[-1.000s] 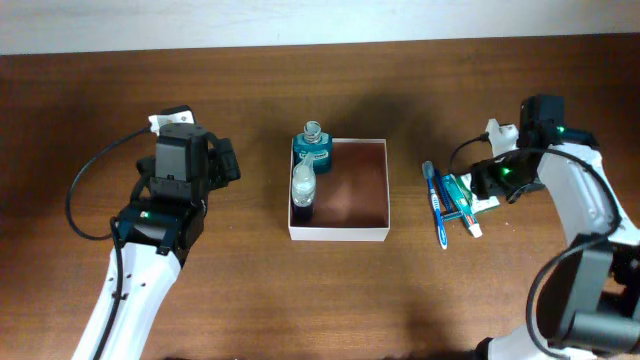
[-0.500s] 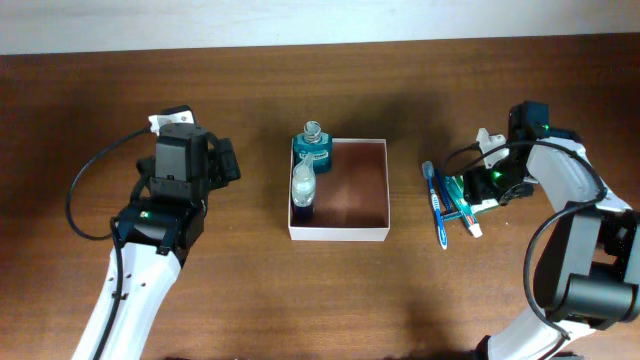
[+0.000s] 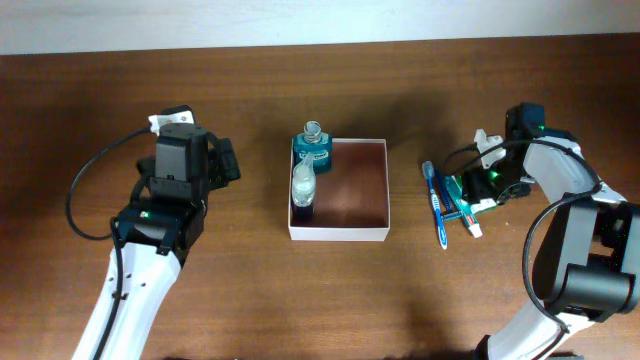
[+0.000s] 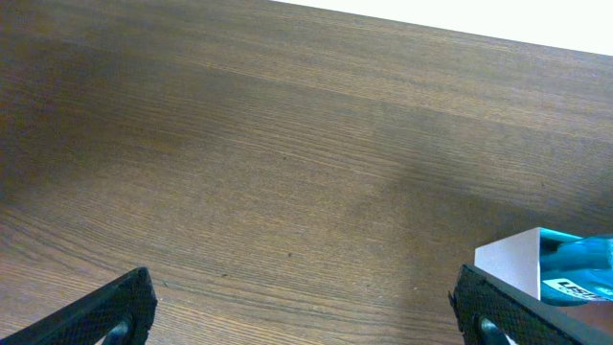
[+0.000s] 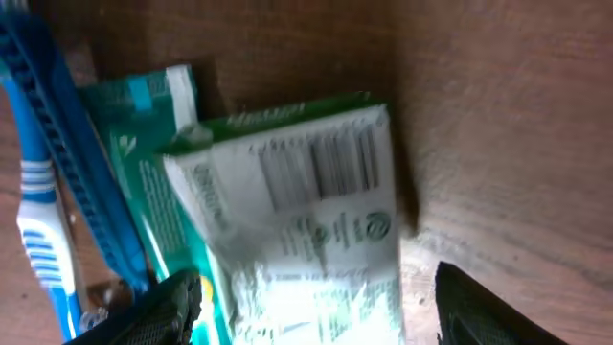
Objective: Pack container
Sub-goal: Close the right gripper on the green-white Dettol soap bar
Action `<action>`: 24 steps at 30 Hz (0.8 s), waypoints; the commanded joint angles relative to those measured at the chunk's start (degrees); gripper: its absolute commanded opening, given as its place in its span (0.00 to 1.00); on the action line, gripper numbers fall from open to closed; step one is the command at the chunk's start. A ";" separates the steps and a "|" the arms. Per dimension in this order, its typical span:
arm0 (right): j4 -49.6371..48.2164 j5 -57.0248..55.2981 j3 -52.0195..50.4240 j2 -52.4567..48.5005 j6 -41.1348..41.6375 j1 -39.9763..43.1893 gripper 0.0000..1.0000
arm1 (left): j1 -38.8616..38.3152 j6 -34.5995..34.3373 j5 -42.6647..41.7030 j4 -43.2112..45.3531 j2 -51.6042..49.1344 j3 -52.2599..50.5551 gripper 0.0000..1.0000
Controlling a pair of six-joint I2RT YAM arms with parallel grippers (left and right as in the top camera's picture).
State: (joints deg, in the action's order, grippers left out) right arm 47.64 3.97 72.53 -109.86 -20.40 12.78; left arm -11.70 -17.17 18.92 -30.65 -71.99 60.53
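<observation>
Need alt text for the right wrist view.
A green-and-white packet with a barcode lies on the wooden table, straddled by the open right end effector. A blue toothbrush lies at left.

No word can be read. In the right wrist view, the green-and-white flat packet at centre carries a barcode and a round emblem. In the left wrist view, the blue bottle label at lower right shows blurred white letters.
</observation>
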 commanded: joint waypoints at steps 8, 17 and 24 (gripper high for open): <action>-4.20 0.02 -3.76 -0.57 -0.17 0.44 0.71 | 0.13 0.07 0.39 -0.04 0.44 0.24 0.99; -4.63 -1.62 -5.05 -0.57 4.70 0.44 0.71 | 0.13 0.07 0.39 -0.04 0.44 0.24 0.99; -3.91 -0.57 -5.05 -0.57 7.67 0.42 0.75 | 0.13 0.07 0.39 -0.04 0.44 0.24 0.99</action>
State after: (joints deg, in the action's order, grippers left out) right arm 43.09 2.81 68.38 -109.89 -15.22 12.78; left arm -11.70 -17.17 18.92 -30.65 -71.99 60.53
